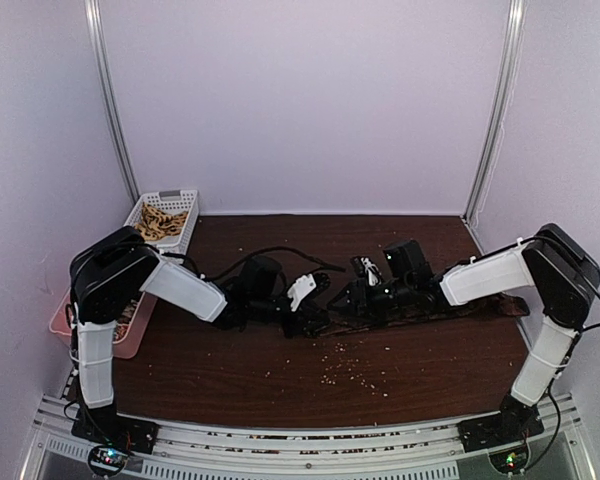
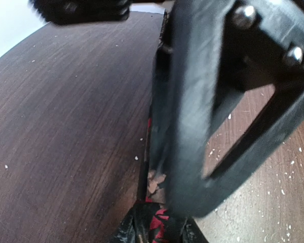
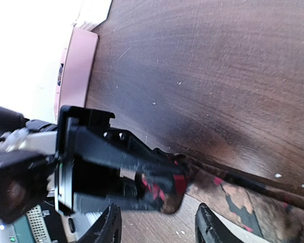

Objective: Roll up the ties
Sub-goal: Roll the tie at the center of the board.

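A dark tie [image 1: 450, 310] with red and tan patches lies across the table from the centre to the right. Its left end is folded over into a small roll [image 3: 167, 188]. My left gripper [image 1: 308, 312] is shut on that rolled end, and in the right wrist view its black fingers [image 3: 116, 152] clamp the fabric. The right gripper [image 1: 365, 298] is just right of it, open, with its fingertips [image 3: 109, 225] straddling bare table below the roll and nothing between them. In the left wrist view the tie [image 2: 159, 223] shows at the bottom edge, half hidden by the right gripper's finger [image 2: 192, 126].
A white basket [image 1: 180, 196] holding tan, ring-shaped snacks stands at the back left. A pink tray [image 1: 130, 335] sits at the left edge. Pale crumbs [image 1: 350, 365] are scattered in front of the grippers. A black cable [image 1: 280, 251] loops behind them.
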{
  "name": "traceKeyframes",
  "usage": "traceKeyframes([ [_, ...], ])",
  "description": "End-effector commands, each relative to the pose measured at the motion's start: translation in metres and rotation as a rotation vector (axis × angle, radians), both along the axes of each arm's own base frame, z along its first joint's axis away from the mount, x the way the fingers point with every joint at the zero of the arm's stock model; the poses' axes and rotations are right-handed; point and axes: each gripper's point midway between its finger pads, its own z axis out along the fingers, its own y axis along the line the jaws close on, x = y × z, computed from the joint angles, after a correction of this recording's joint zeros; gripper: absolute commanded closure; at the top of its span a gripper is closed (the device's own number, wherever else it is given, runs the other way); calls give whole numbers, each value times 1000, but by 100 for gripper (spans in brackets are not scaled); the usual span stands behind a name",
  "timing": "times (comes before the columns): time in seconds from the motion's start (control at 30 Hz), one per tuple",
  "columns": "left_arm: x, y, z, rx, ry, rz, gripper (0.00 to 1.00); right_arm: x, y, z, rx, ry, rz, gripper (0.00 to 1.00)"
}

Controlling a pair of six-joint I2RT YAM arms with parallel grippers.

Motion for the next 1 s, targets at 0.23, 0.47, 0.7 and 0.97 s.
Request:
traceKeyframes([
  [0.23, 5, -6, -6, 32, -34, -2, 73, -2, 29, -11, -12, 59, 52, 57],
  [0.47, 7, -7, -6, 38, -39, 3, 73, -5, 25, -27, -79, 67, 73, 64],
  [0.7, 9, -8, -4, 35, -45, 9, 73, -6, 19, -37, -137, 64, 86, 79],
  [0.97, 8, -8, 4, 21, -67, -4, 73, -5, 14, -43, -185, 73, 70, 68],
])
